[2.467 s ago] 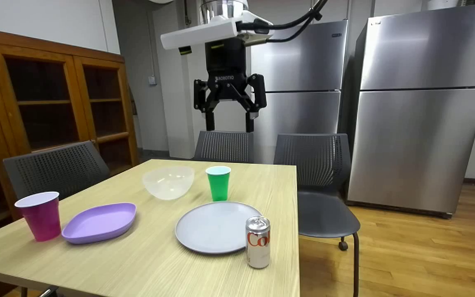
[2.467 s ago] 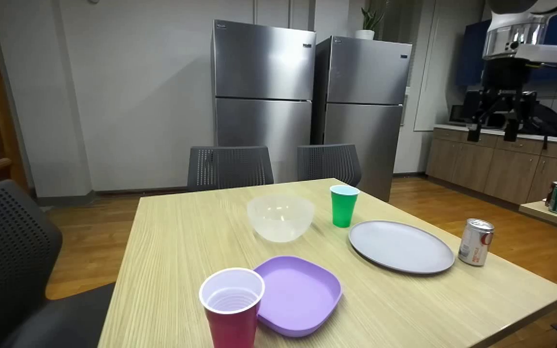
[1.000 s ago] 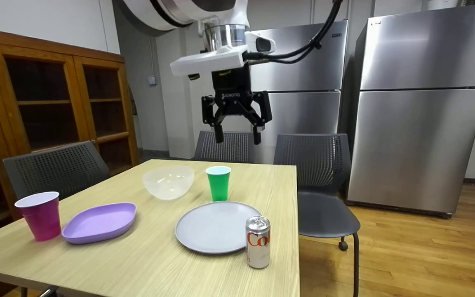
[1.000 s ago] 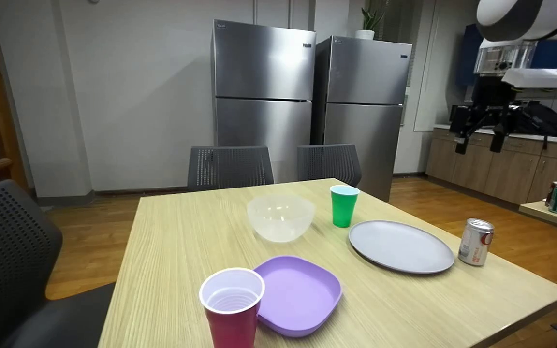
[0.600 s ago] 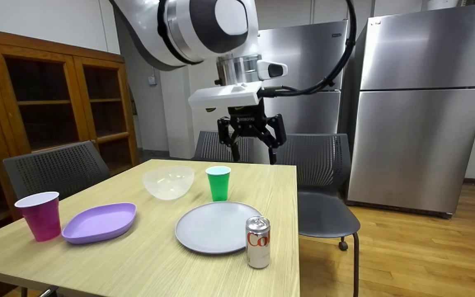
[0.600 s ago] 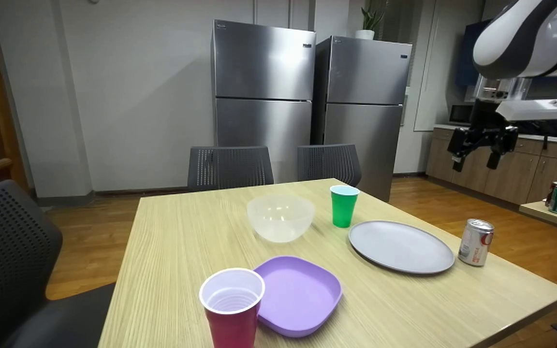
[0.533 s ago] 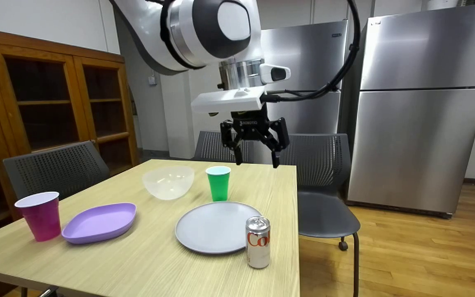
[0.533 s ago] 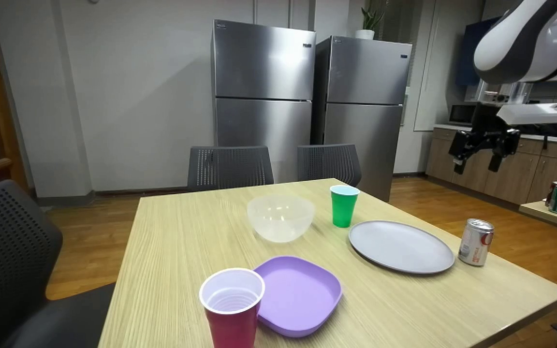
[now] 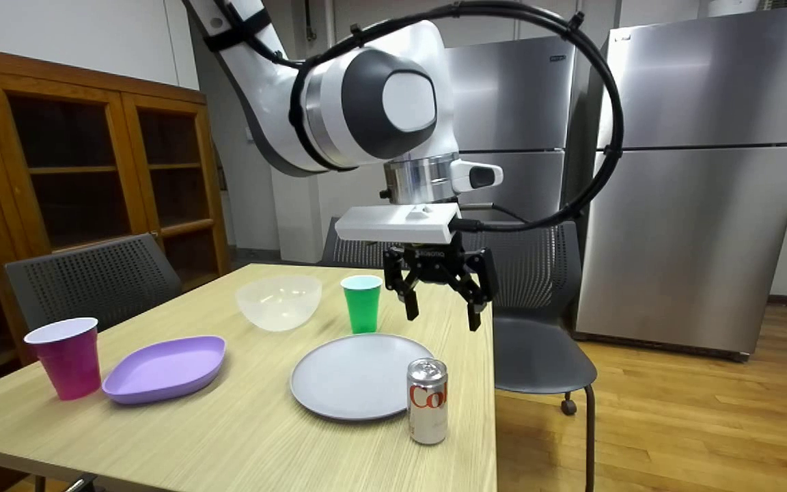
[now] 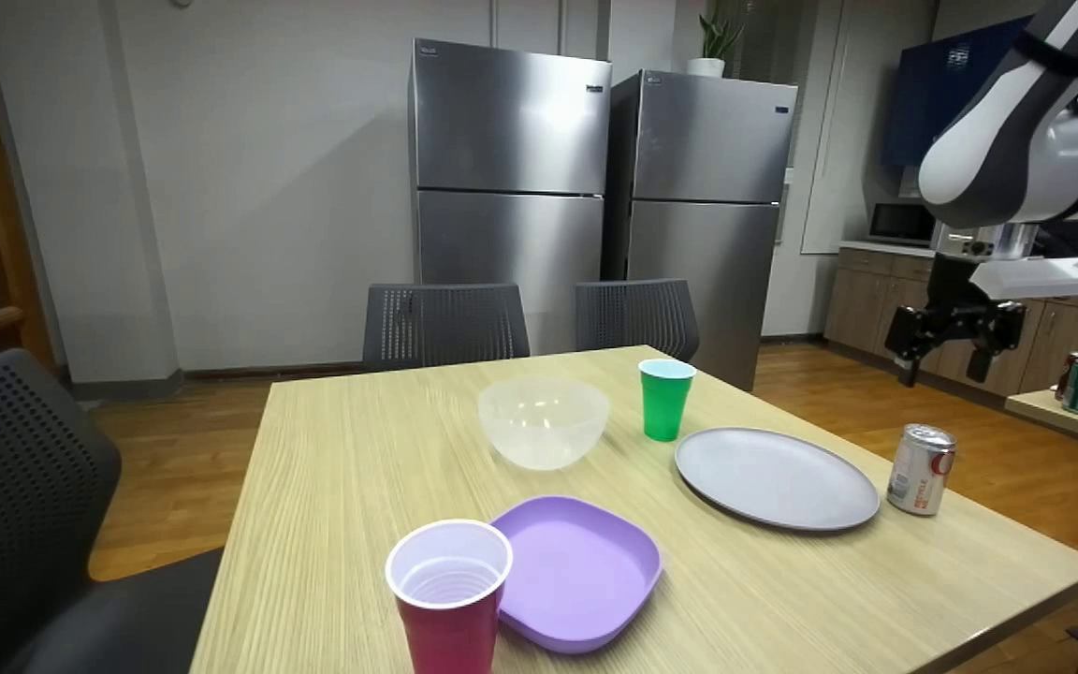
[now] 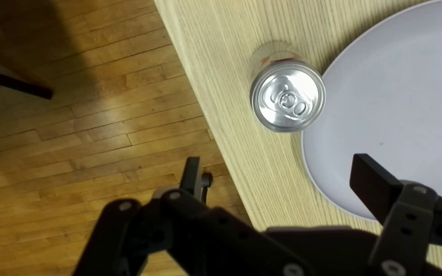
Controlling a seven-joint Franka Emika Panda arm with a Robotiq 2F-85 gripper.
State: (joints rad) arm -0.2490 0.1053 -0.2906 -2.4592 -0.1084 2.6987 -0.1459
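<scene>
Up in the air near an edge of the pale wooden tabletop [image 9: 243, 437]: a black two-fingered tool [image 9: 443, 321], spread wide. Lower down, close to the same edge: a shiny silver and white metal can [image 9: 427, 403], standing straight. Just beside the can, a round grey plate [image 9: 352, 379]; near that, a green plastic cup [image 9: 363, 307].

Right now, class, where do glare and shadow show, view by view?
Wrist view: glare on the can, soft-edged shadow on the floor, gripper nearly black; in an exterior view: bright patch on an upper refrigerator door; in both exterior views: highlights on the bowl.
</scene>
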